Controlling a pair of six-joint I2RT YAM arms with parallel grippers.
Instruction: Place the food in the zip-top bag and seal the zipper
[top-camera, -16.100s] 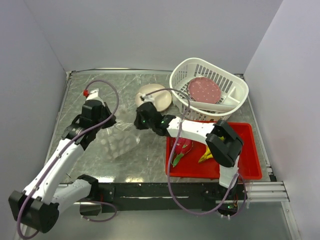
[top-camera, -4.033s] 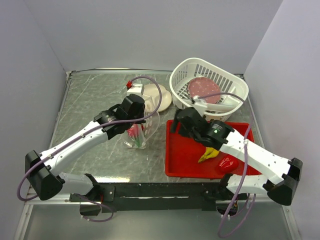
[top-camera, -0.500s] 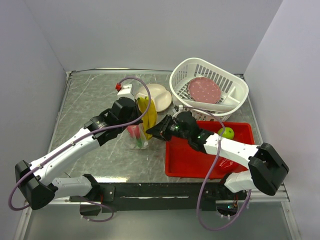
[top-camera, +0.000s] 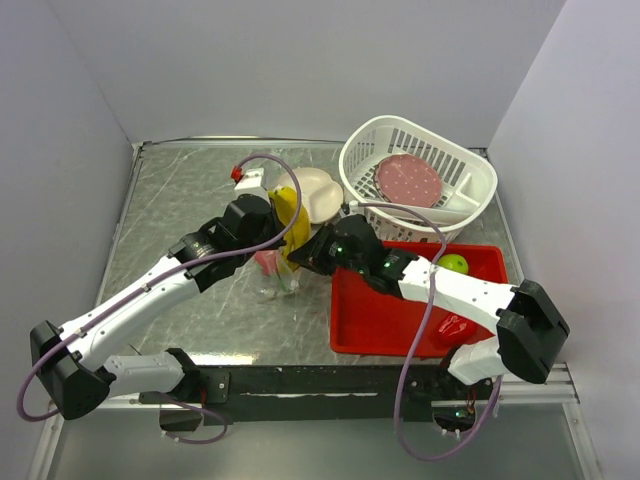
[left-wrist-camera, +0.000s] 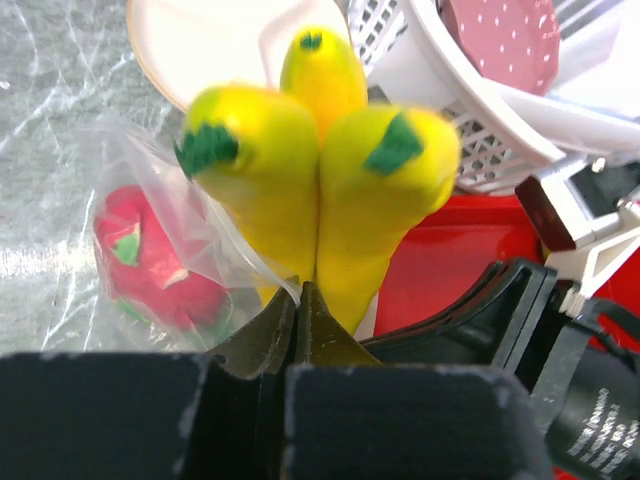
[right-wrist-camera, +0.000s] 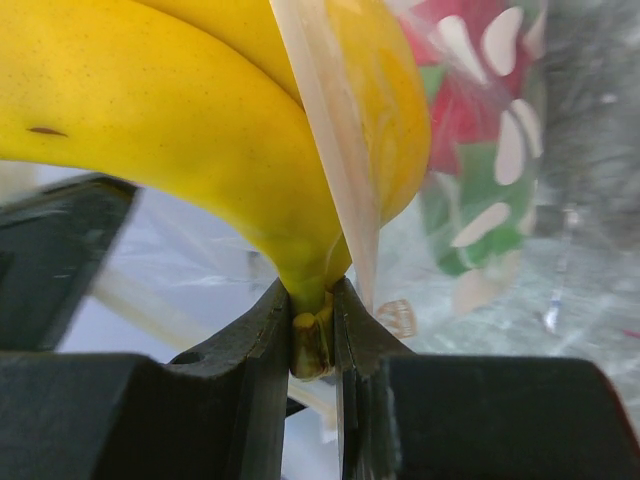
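My left gripper (top-camera: 272, 232) (left-wrist-camera: 298, 295) is shut on the rim of the zip-top bag (top-camera: 272, 275) (left-wrist-camera: 150, 190), holding it up off the table. A pink-red dragon fruit (top-camera: 267, 262) (left-wrist-camera: 150, 270) (right-wrist-camera: 480, 120) lies inside the bag. My right gripper (top-camera: 305, 252) (right-wrist-camera: 315, 335) is shut on the stem of the yellow banana (top-camera: 290, 212) (left-wrist-camera: 320, 160) (right-wrist-camera: 180, 110), which stands tilted at the bag's mouth. The zipper (right-wrist-camera: 335, 150) crosses in front of the banana, unsealed. A small green apple (top-camera: 453, 264) sits in the red tray (top-camera: 380, 320).
A white slotted basket (top-camera: 470, 190) (left-wrist-camera: 470, 110) at the back right holds a reddish speckled disc (top-camera: 407, 181). A white plate (top-camera: 322, 192) (left-wrist-camera: 210, 45) lies just behind the bag. A small red item (top-camera: 455, 328) rests in the tray's near part.
My right gripper has carried the banana a little left and back, tipping it further into the bag's mouth. The left gripper has kept its hold in place.
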